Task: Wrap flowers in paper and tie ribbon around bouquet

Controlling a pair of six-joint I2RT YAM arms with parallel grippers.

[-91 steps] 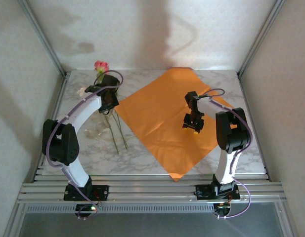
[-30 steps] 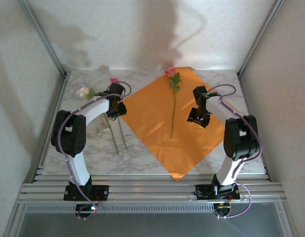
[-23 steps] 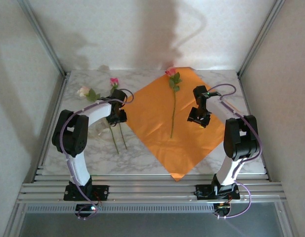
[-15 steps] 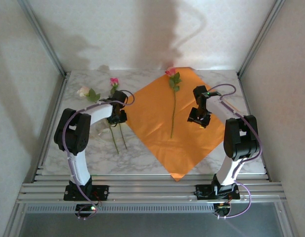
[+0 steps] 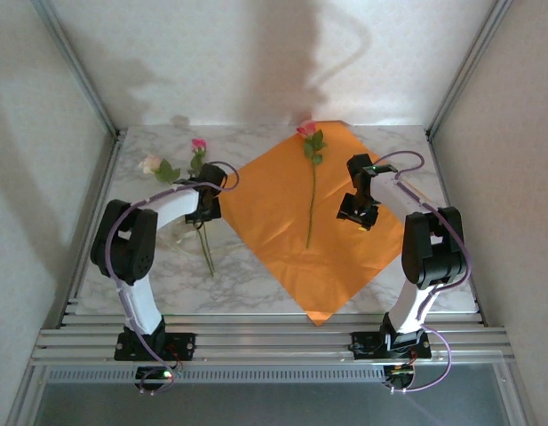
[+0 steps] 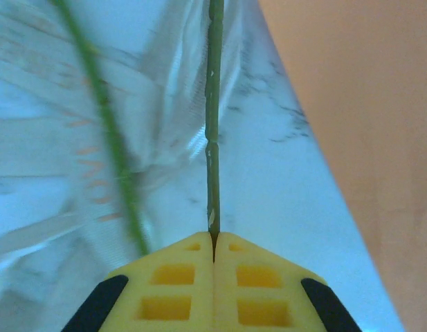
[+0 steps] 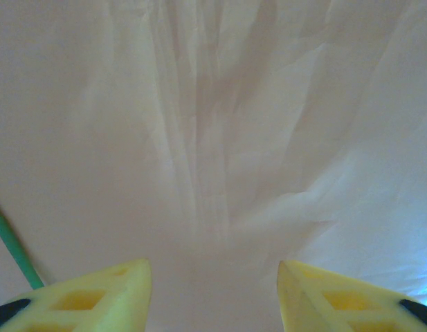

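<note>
Marble table [image 5: 256,284], orange paper [image 5: 274,231] laid as a diamond mid-surface. Step in hand looks like loading flowers onto the sheet one at a time. One pink rose [image 5: 310,177] lies on the paper, head at the far corner. Just off the paper's left edge, the left gripper [image 5: 202,206] is pinched fully closed on a second flower's thin green stem [image 6: 213,138] (another stem [image 6: 109,138] runs beside it, over what looks like the pale ribbon [image 6: 175,117]). Next move, I'd say: lift, carry right, lay it alongside the pink rose. Over the paper, just right of that rose, the right gripper [image 5: 356,211] hovers about half open, holding nothing.
</note>
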